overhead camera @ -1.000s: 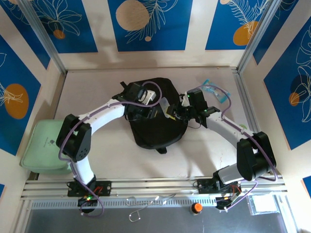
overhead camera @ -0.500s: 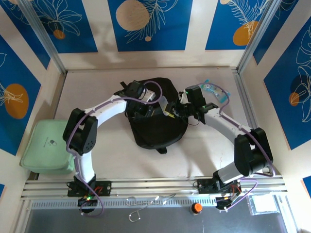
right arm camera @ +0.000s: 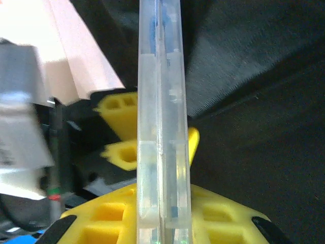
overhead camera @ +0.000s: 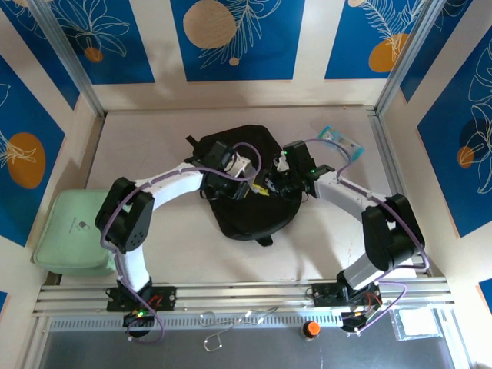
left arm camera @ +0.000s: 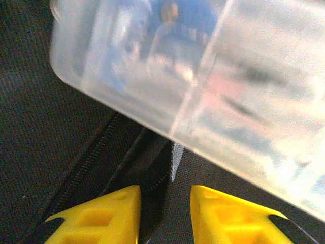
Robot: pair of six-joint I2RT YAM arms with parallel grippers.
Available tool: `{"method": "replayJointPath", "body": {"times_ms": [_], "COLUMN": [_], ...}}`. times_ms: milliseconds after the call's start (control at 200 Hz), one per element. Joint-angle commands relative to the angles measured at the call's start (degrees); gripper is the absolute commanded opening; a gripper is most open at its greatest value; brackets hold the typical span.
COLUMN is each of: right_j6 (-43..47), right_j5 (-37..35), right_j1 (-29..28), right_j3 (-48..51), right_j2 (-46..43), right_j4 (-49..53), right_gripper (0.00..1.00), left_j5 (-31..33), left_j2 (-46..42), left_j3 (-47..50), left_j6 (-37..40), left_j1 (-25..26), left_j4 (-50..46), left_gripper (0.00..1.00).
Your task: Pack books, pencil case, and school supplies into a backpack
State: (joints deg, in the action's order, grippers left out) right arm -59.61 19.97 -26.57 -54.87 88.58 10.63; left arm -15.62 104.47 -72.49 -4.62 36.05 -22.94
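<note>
While the right hand [right arm camera: 162, 218] grips a clear case [right arm camera: 161, 101] over the backpack [overhead camera: 250, 217], I cannot tell if the left hand [left arm camera: 165, 206] holds its zip [left arm camera: 89, 170]; a green case [overhead camera: 73, 231] lies well apart.

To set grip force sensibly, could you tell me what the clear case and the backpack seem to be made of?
Clear case: apparently rigid translucent plastic, glossy; contents show blurrily through it and its edges look straight in the right gripper. Backpack: black woven fabric, matte, probably nylon or polyester; weave texture and a zip line show.
</note>
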Motion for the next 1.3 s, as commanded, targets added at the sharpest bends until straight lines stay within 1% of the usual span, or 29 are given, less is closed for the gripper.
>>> {"method": "replayJointPath", "body": {"times_ms": [0,125,205,330,430,585,685,755,855,960,1055,1150,1230,1295], "right_j6": [-2.5,-2.1,-2.6,-4.4,-5.9,-7.3,-7.4,-6.9,-6.2,-5.9,-6.1,-6.4,-6.6,-6.9], "right_j5": [1.2,-0.6,-0.4,0.1,-0.2,-0.4,0.2,0.1,0.1,0.8,1.5,1.4,1.3,1.2], "right_j1": [-0.2,0.1,0.9,1.9,2.6,3.2,3.2,3.3,3.4,3.5,3.5,3.4,3.4,3.4], "right_j3": [5.3,11.5,14.3,16.4,16.0,15.6,16.3,17.0,17.9,18.5,18.6,18.9,19.3,19.6], "right_j2": [-3.3,-5.6,-5.7,-5.3,-4.4,-3.3,-4.8,-6.4,-8.5,-8.8,-8.1,-7.9,-8.1,-8.6], "right_j4": [-0.2,-4.1,-5.5,-6.7,-5.7,-4.3,-4.2,-3.4,-2.2,-2.0,-2.6,-2.9,-2.7,-2.2], "right_gripper": [0.12,0.12,0.12,0.12,0.12,0.11,0.11,0.11,0.11,0.11,0.11,0.11,0.12,0.11], "left_j5": [-0.6,-0.8,-0.4,2.1,3.6,6.0,9.5,12.9,15.4,18.0,17.1,15.3,16.8,18.1], "left_j2": [-2.2,-1.7,-0.8,-1.2,-2.3,-2.8,-1.6,0.1,3.0,5.9,8.4,10.2,11.9,13.5], "left_j3": [1.6,1.6,0.9,0.5,-0.6,-3.2,-6.4,-8.6,-12.4,-16.5,-19.7,-20.7,-21.3,-22.4], "left_j6": [-1.1,-1.8,-2.2,-3.5,-4.9,-7.6,-10.4,-13.4,-16.1,-17.7,-19.4,-20.8,-22.0,-23.2], "left_j1": [0.9,0.9,0.9,0.8,0.7,0.8,0.7,0.7,0.7,0.8,1.1,2.0,2.6,2.6], "left_j4": [-1.2,-0.1,-0.5,-0.4,-0.5,-1.8,-4.6,-6.5,-9.2,-12.5,-15.2,-15.8,-16.9,-18.4], "left_gripper": [0.32,0.3,0.29,0.28,0.29,0.33,0.35,0.37,0.4,0.44,0.47,0.5,0.54,0.54]}}
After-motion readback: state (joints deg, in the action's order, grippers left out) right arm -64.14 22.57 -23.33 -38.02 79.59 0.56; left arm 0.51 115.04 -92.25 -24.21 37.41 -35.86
